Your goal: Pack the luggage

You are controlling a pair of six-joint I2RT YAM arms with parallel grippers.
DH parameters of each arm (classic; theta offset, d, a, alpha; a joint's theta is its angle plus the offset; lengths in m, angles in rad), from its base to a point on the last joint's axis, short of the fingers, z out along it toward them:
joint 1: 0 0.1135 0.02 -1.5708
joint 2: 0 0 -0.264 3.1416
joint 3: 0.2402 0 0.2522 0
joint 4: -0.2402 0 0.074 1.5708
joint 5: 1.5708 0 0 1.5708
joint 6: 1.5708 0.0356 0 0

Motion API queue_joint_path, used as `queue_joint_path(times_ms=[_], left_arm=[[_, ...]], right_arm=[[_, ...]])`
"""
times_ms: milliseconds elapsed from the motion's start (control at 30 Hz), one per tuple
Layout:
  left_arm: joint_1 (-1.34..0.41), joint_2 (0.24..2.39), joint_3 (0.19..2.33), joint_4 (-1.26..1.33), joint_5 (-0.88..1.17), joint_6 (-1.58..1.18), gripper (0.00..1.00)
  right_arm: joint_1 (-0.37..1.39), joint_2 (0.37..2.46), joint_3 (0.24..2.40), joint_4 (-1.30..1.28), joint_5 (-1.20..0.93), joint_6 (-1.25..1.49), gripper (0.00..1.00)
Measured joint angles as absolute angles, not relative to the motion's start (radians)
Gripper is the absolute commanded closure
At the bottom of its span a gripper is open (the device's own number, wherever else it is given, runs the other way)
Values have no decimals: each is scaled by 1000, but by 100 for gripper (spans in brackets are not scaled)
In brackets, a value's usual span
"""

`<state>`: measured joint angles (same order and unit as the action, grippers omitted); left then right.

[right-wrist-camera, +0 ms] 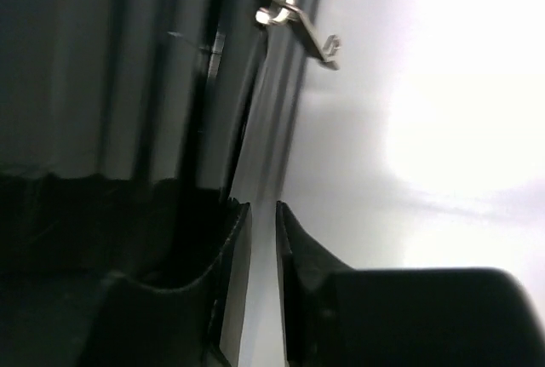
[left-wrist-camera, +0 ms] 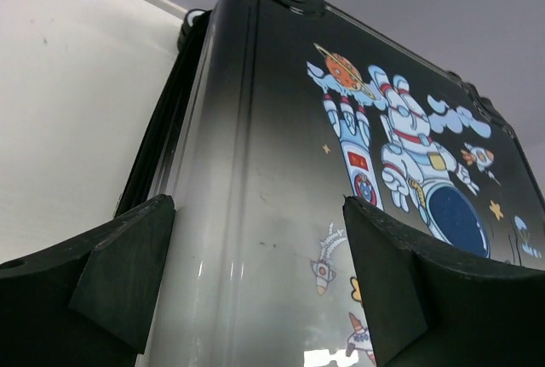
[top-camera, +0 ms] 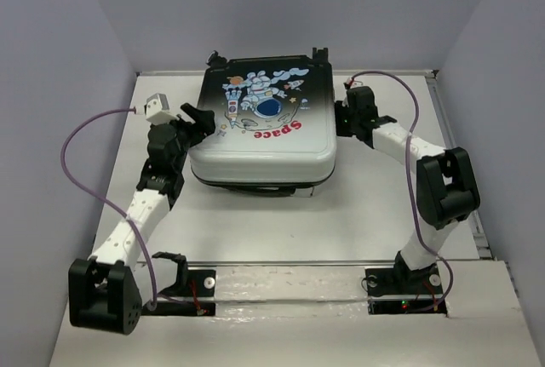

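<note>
Closing stage: we judge the zip run is in hand, lid down on the luggage (top-camera: 262, 124), which lies flat at table (top-camera: 341, 222) centre.
Left gripper (top-camera: 197, 120): we see fingers (left-wrist-camera: 128, 273) spread wide at the shell's left edge, holding nothing.
Right gripper (top-camera: 353, 113): fingers (right-wrist-camera: 234, 248) a narrow slit apart beside the seam, nothing between; zip pull (right-wrist-camera: 298, 22) hangs ahead.
Next move: we expect the pull must be reached and pinched.

Even, soft light is filling the top view, sharp throughout, with a faint shadow lying under the luggage (top-camera: 262, 133). Glare is streaking the shell in the left wrist view. The right wrist view is blurring, its right half washing out white.
</note>
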<state>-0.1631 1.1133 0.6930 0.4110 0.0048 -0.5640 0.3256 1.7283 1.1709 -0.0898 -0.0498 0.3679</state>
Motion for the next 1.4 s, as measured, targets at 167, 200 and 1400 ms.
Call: queue_joint_path(times_ms=[167, 200, 1400], left_arm=[[-222, 934, 604, 328, -101, -575, 11], [-232, 920, 604, 308, -114, -575, 11], [-285, 650, 673, -179, -23, -525, 1]], right_arm=[[311, 1804, 1316, -204, -58, 294, 46], [309, 1800, 1320, -219, -51, 286, 42], [693, 743, 360, 39, -157, 452, 53]])
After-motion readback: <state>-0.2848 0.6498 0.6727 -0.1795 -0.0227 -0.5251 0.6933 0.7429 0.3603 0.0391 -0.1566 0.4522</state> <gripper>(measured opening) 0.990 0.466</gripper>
